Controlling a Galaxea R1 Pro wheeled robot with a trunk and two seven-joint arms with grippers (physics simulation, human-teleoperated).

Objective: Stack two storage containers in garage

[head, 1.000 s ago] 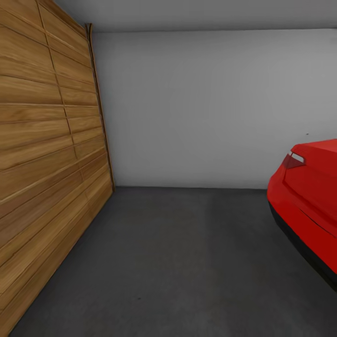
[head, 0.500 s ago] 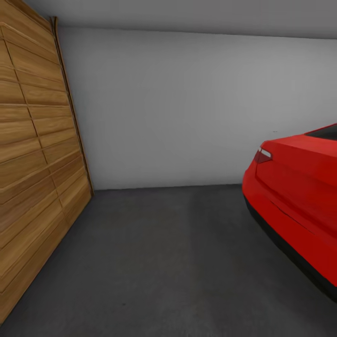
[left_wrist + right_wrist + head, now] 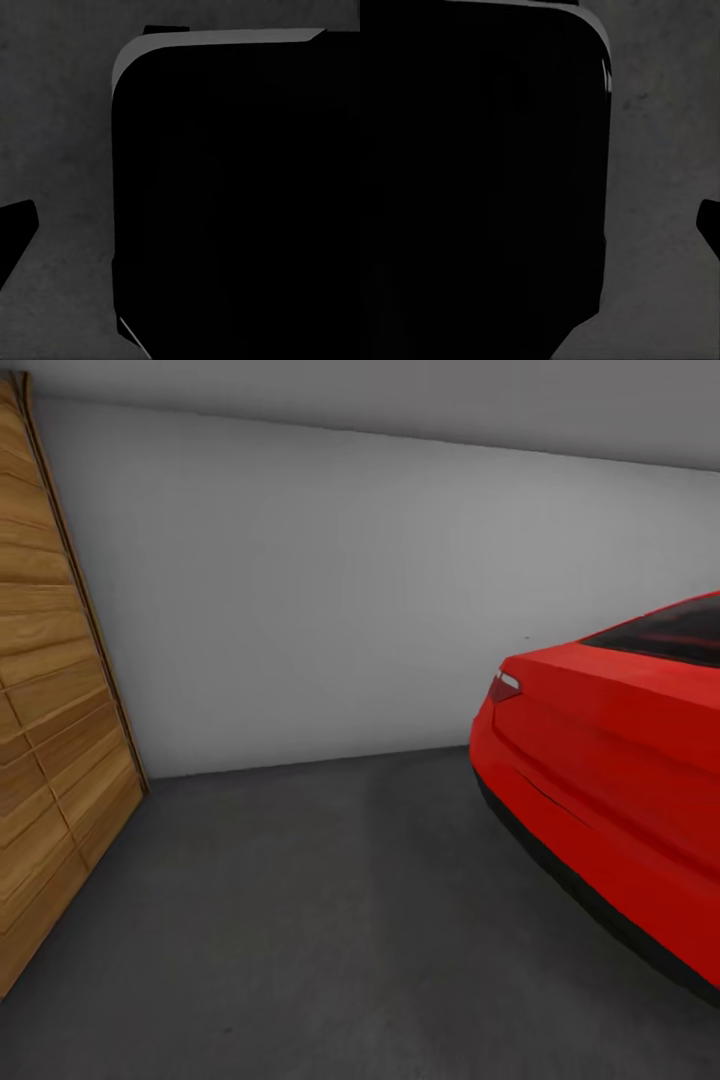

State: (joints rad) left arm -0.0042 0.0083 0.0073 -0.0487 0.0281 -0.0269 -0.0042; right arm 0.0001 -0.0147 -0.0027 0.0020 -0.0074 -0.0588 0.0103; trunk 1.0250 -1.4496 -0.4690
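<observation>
Head view: open floor between wooden door and red car (claw states: cannot tell).

A large matte black body panel with a rounded corner and a thin pale grey edge shows in the left wrist view. The right wrist view shows a matching black slab with a rounded corner. Neither carries visible markings, screws or cables.

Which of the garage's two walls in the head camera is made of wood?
The slatted door at the view's left; the back wall is plain white-grey.
</observation>
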